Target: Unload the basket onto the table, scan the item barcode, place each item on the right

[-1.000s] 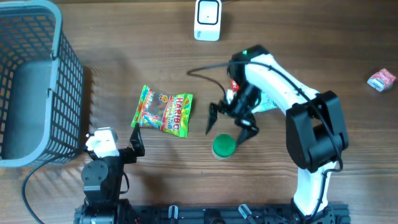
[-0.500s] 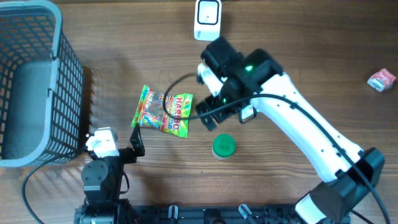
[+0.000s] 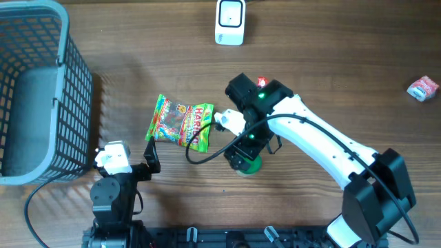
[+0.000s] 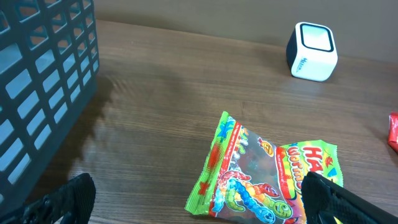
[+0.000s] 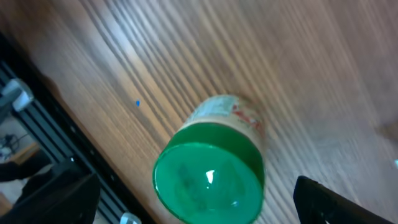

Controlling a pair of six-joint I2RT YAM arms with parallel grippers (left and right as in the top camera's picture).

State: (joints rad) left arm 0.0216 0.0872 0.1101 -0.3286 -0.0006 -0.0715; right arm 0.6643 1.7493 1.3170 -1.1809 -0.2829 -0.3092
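A green-lidded jar (image 3: 252, 166) stands upright on the wooden table, mostly covered from above by my right gripper (image 3: 244, 160). In the right wrist view the green lid (image 5: 209, 177) lies between the two spread fingers of the right gripper (image 5: 196, 200), which is open and holds nothing. A colourful Haribo gummy bag (image 3: 180, 124) lies flat to the left of the jar. The white barcode scanner (image 3: 229, 22) sits at the far edge. My left gripper (image 3: 125, 164) rests open near the front edge, with the bag (image 4: 267, 171) just ahead of it (image 4: 199, 206).
A grey mesh basket (image 3: 41, 89) fills the far left corner and shows in the left wrist view (image 4: 43, 81). A small red packet (image 3: 422, 88) lies far right. Another small red item (image 3: 261, 82) peeks out behind the right arm. The scanner (image 4: 312, 51) is well beyond the bag.
The right arm swung out toward the scanner and the bag, then came back, and its open gripper now sits directly over the jar. The left arm has not moved.
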